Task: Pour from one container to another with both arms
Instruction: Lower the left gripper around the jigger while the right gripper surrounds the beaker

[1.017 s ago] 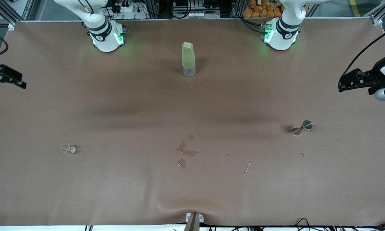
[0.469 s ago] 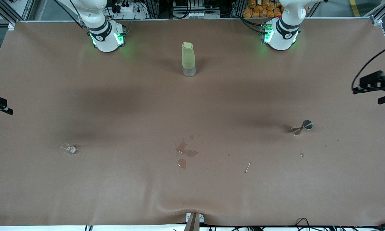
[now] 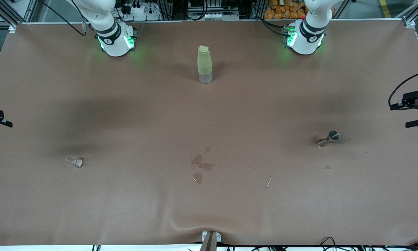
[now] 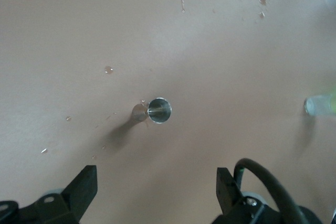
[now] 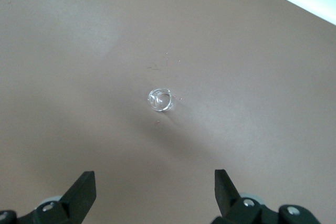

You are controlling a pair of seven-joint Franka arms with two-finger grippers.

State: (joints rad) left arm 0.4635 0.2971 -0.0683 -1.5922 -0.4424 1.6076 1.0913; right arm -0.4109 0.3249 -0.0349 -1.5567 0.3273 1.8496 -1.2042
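Brown cloth (image 3: pixel 209 115) covering table, wrinkling at near edge, wet patches (image 3: pixel 200 164) lying mid-table. Glass cup (image 3: pixel 73 161) standing toward right arm's end, metal measuring cup (image 3: pixel 329 137) toward left arm's end. Pale-green bottle (image 3: pixel 204 64) standing between bases. Left gripper (image 4: pixel 155 192) hanging over measuring cup, right gripper (image 5: pixel 155 192) over glass cup, both spread wide, holding nothing.

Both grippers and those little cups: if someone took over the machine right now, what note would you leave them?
Left gripper: open, empty, up over the metal measuring cup.
Right gripper: open, empty, up over the tiny glass cup.
Both cups stand on the table near opposite ends; green bottle between the arm bases; wet patches mid-table.
Done: nothing picked up.
Left: grasp both cups, pour glass cup into metal one.
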